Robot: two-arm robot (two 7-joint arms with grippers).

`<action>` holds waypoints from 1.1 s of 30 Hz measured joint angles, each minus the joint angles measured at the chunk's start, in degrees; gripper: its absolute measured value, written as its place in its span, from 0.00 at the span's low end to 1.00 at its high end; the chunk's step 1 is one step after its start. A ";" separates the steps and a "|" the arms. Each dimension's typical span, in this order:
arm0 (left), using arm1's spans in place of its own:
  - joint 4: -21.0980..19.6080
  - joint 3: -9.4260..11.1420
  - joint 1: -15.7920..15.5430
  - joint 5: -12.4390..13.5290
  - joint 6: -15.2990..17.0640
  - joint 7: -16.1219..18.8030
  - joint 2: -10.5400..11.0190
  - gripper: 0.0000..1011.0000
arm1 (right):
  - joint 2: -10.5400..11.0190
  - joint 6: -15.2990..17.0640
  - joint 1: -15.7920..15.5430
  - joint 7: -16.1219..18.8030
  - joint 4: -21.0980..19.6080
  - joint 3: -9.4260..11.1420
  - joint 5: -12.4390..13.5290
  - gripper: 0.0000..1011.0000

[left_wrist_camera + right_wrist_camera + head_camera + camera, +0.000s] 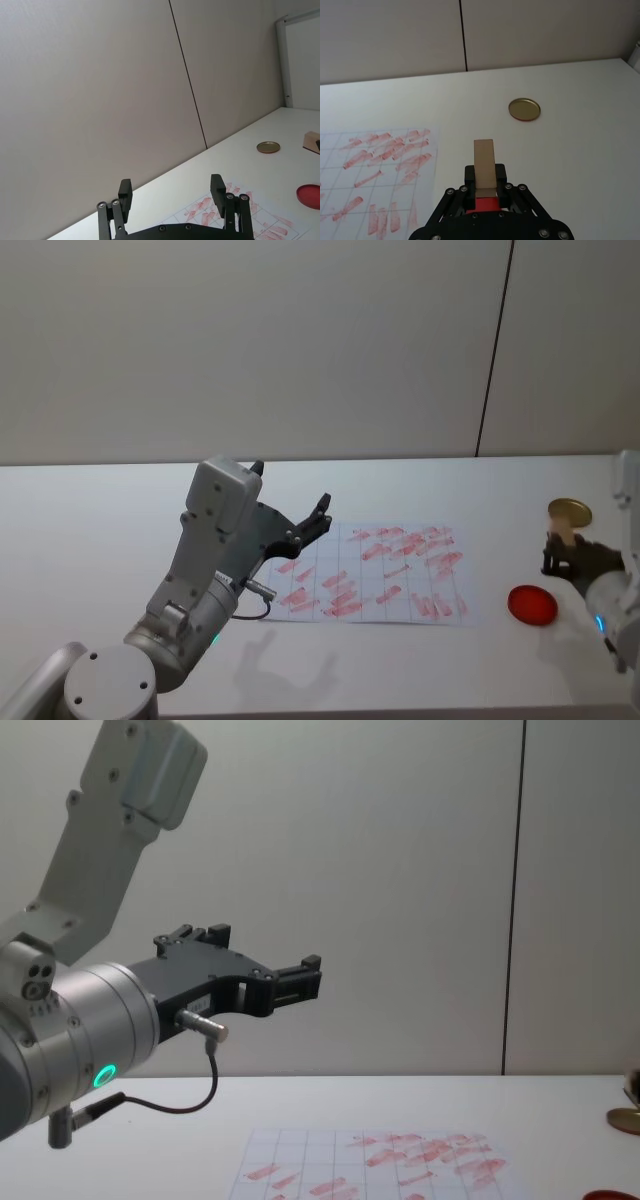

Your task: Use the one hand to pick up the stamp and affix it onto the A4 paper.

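The stamp (484, 162), a small pale tan block, stands upright between the fingers of my right gripper (485, 176), which is shut on it. In the head view that gripper (563, 552) hangs at the far right, holding the stamp (559, 534) above the table between the red pad and the brass disc, well to the right of the paper. The A4 paper (380, 575) lies flat in the middle of the table, gridded and covered with red marks. My left gripper (314, 517) is open, raised over the paper's left edge, nothing between its fingers (217, 187).
A red round pad (532, 604) lies right of the paper, partly under the right gripper (485, 202). A brass-coloured disc (570, 510) sits behind it. The white table (90, 530) meets a grey wall at the back. The left arm (90, 1020) looms large at the left.
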 joint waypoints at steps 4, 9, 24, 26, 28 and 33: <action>0.00 0.00 0.00 0.00 0.00 0.00 0.00 0.98 | 0.27 0.34 -0.46 0.10 0.78 0.33 0.15 0.21; 0.00 0.00 0.00 0.00 0.00 0.00 0.00 0.98 | 0.43 0.58 -0.85 0.75 2.14 0.59 0.26 0.21; 0.00 0.00 0.00 0.00 0.00 0.00 0.00 0.98 | -0.15 0.09 0.34 2.28 8.03 0.39 -0.52 0.21; 0.00 0.00 0.00 0.00 0.00 0.00 0.00 0.98 | -0.24 -0.01 0.53 2.42 8.53 0.33 -0.66 0.21; 0.00 0.00 0.00 0.00 0.00 0.00 0.00 0.98 | -0.36 -0.21 0.82 2.57 9.30 0.27 -0.85 0.21; 0.00 0.00 0.00 0.00 0.00 0.00 0.00 0.98 | -0.57 -0.53 1.31 2.86 10.58 0.20 -1.12 0.21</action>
